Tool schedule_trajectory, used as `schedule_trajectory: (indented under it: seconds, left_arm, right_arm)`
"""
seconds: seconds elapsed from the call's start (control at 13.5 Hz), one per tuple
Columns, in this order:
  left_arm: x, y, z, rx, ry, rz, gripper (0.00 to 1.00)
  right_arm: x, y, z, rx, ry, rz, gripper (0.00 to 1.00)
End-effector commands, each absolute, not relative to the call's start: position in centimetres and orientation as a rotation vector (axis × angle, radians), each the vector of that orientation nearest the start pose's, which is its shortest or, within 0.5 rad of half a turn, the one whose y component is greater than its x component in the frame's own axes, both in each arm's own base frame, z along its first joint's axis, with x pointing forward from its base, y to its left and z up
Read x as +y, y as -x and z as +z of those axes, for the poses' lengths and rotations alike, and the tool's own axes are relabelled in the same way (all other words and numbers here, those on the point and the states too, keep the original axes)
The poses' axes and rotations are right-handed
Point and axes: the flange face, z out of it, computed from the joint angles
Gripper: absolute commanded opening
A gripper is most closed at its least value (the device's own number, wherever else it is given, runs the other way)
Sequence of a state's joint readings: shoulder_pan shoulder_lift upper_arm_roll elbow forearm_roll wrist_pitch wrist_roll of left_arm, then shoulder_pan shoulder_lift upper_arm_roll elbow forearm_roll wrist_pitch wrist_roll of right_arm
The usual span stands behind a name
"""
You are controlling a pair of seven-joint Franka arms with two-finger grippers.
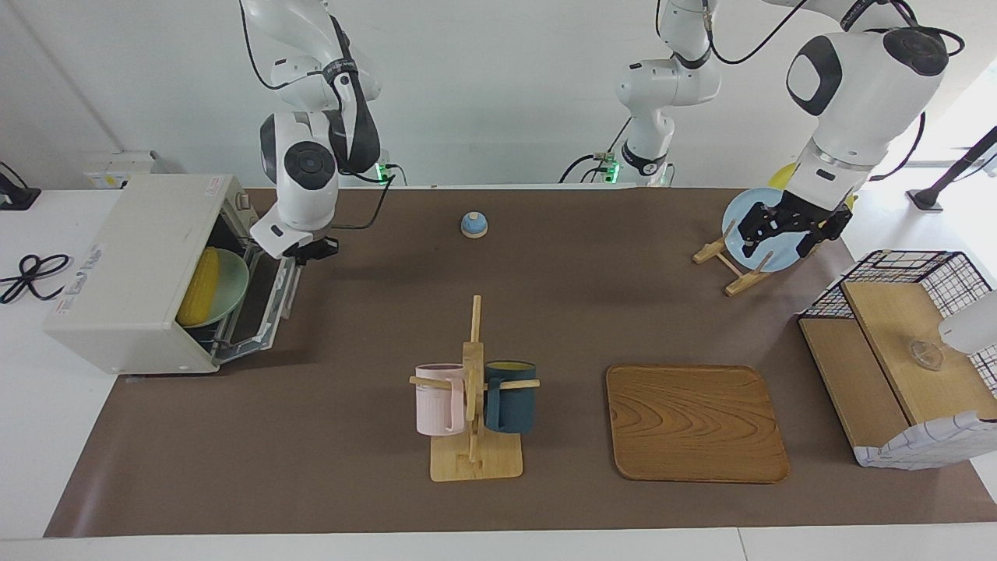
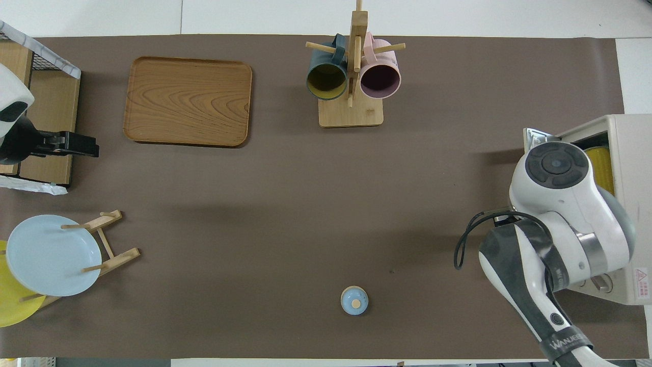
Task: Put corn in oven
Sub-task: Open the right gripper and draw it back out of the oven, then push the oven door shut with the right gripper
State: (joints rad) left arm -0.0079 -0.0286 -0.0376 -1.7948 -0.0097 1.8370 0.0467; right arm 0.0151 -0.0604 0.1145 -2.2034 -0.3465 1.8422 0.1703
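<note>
Mugs on the wooden mug rack point(image 1: 473, 389) are standing well apart from the oven point(image 1: 132, 273), where the corn point(image 1: 199, 286) is lying on a pale green plate point(image 1: 226, 284) inside. Right gripper point(image 1: 308, 251) is hovering over the oven's open door point(image 1: 265, 304), grip unreadable; left gripper point(image 1: 783, 226) is waiting, released. Closing carelessly could jam the protruding plate.

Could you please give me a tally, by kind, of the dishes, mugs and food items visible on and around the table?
Plates: 3 – light blue plate and yellow plate in the wooden rack, pale green plate in the cream-white oven
Mugs: 2 – pink mug, dark teal mug
Food: 1 – yellow corn cob on the green plate
Total: 6
</note>
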Motion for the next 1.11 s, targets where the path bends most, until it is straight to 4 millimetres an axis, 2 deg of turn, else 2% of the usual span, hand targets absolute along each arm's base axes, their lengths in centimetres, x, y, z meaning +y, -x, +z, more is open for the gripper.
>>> schedule_trajectory:
  seconds: [0.0, 0.22, 0.37, 0.52, 0.67, 0.89, 1.04]
  left_arm:
    - [-2.6, -55.4, 55.7, 0.160, 3.123, -0.122, 1.00]
    - [-2.6, -55.4, 55.8, 0.159, 3.124, -0.127, 1.00]
    - [-2.5, -55.4, 55.7, 0.157, 3.123, -0.125, 1.00]
    - [-2.6, -55.4, 55.7, 0.159, 3.124, -0.125, 1.00]
    - [-2.4, -55.5, 55.8, 0.155, 3.124, -0.127, 1.00]
    - [-1.9, -55.5, 55.9, 0.135, 3.124, -0.134, 1.00]
    - [-1.8, -55.4, 55.8, 0.133, 3.124, -0.117, 1.00]
  right_arm:
    - [-2.5, -50.3, 41.9, -0.258, 3.516, 0.443, 0.05]
    - [-7.2, -49.4, 43.8, -0.349, 3.470, 0.463, 0.06]
    - [-8.9, -49.0, 44.3, -0.366, 3.455, 0.474, 0.08]
    - [-8.8, -49.0, 44.5, -0.363, 3.457, 0.467, 0.09]
    - [-7.9, -49.2, 45.6, -0.328, 3.428, 0.424, 0.09]
    - [-6.8, -50.6, 49.4, -0.248, 3.362, 0.371, 0.10]
    - [-4.0, -51.0, 51.7, -0.285, 3.341, 0.383, 0.11]
